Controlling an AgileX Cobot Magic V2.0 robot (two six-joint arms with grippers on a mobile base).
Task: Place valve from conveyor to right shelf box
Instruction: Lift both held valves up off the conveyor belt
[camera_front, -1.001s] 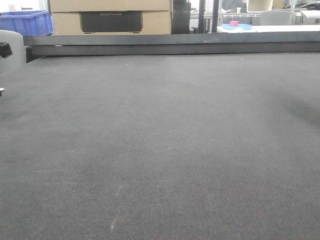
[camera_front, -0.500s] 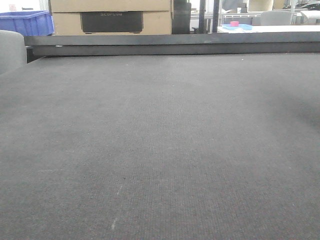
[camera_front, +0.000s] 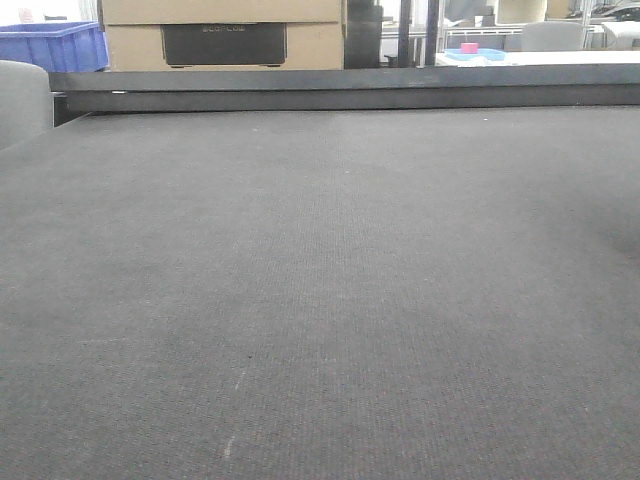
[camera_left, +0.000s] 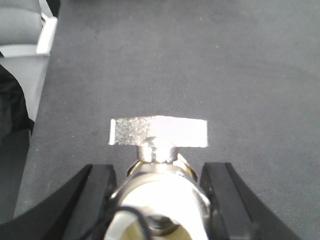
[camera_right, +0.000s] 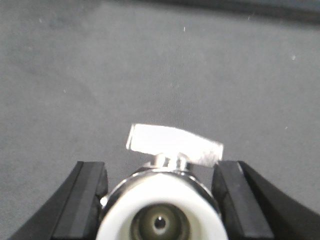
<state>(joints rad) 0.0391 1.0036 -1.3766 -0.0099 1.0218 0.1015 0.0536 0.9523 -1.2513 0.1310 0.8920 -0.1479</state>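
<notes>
Conveyor: dark woven belt, rail at 12 o'clock.
Right gripper: jaws clamped on valve, lever at 12 o'clock.
Left gripper: jaws clamped on second valve.
Carry tip: squeeze firm, lift clear of belt, swing level toward 3 o'clock; shelf box unseen.

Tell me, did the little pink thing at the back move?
No. The pink object still sits on the blue tray, same spot above the conveyor's dark rail.
</notes>
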